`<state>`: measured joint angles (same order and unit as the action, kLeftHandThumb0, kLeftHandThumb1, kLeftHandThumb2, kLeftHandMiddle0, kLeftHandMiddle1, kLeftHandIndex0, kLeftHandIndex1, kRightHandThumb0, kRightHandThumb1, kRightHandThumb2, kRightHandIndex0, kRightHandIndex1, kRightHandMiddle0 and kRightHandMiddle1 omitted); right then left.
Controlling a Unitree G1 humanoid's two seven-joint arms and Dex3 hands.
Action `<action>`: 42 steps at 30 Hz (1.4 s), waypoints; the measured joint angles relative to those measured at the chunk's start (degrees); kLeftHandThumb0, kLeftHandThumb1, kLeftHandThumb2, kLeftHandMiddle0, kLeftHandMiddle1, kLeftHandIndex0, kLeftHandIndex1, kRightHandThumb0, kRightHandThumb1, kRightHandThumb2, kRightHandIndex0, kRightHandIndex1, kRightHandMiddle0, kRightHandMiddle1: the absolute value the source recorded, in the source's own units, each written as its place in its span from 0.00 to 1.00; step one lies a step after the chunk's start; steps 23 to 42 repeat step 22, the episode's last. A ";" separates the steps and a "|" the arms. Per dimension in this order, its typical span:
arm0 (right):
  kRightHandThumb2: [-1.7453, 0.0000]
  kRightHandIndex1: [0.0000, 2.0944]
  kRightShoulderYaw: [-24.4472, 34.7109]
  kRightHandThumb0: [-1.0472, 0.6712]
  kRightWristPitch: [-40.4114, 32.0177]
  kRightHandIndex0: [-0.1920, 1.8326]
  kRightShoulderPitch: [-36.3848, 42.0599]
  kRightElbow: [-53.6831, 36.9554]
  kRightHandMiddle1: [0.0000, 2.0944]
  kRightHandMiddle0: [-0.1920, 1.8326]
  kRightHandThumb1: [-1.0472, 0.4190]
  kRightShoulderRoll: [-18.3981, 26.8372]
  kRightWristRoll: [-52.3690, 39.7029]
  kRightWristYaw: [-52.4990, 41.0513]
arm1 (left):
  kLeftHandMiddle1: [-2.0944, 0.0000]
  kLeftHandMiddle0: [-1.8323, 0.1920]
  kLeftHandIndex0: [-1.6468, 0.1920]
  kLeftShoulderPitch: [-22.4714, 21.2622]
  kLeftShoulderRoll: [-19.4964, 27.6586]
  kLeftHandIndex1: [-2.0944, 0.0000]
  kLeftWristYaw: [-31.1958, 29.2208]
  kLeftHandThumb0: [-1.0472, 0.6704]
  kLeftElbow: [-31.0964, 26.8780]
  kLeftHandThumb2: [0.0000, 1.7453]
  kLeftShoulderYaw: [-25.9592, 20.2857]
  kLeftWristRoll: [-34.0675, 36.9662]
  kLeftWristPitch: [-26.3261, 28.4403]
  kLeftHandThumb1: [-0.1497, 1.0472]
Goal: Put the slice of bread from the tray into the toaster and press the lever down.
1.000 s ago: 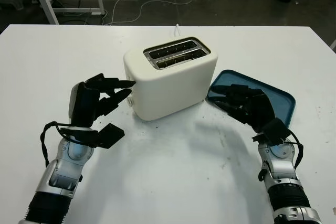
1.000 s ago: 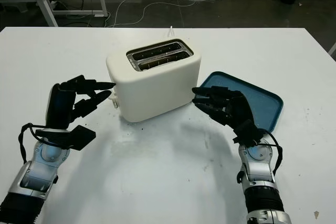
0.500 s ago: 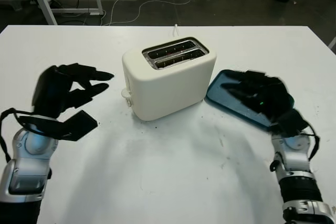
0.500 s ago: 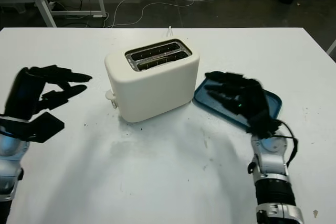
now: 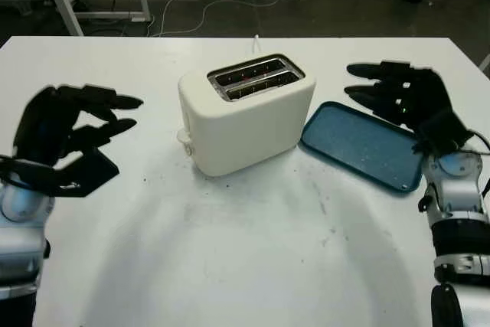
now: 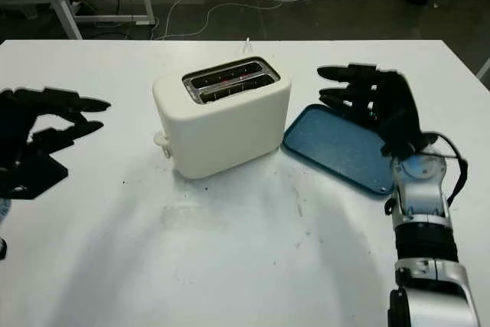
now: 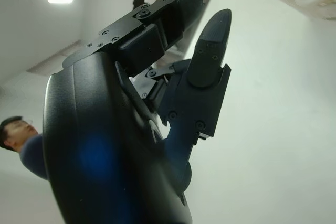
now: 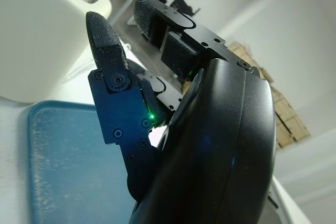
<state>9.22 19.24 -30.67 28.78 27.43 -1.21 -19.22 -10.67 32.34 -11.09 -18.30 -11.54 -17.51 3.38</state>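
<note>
Pulled back from the toaster since a second ago: left hand open, well out to its left above the table; right hand open, raised over the blue tray's far edge. Bread not discernible; slots dark, tray surface bare.

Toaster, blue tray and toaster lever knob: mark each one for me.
toaster point(image 5: 253, 124): left eye view, on its front wall.
blue tray point(image 5: 360, 143): left eye view, on its bare floor.
lever knob point(image 5: 182, 137): left eye view, on the round knob at the toaster's end.
</note>
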 measured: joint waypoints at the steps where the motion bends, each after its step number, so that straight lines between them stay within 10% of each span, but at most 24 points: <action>1: 1.00 0.01 -0.50 0.32 0.18 0.62 -0.93 0.93 0.00 0.56 0.17 0.59 0.54 -0.15 | 0.61 0.45 0.25 -1.10 0.36 0.99 -0.53 0.39 0.55 0.00 0.27 -0.03 0.45 0.77; 42: 1.00 0.01 -6.29 0.29 3.83 0.64 -9.11 10.01 0.00 0.57 0.18 2.59 9.36 1.40 | 0.67 0.36 0.20 -8.35 3.93 0.98 -4.67 0.41 6.14 0.00 5.32 -2.23 1.05 0.74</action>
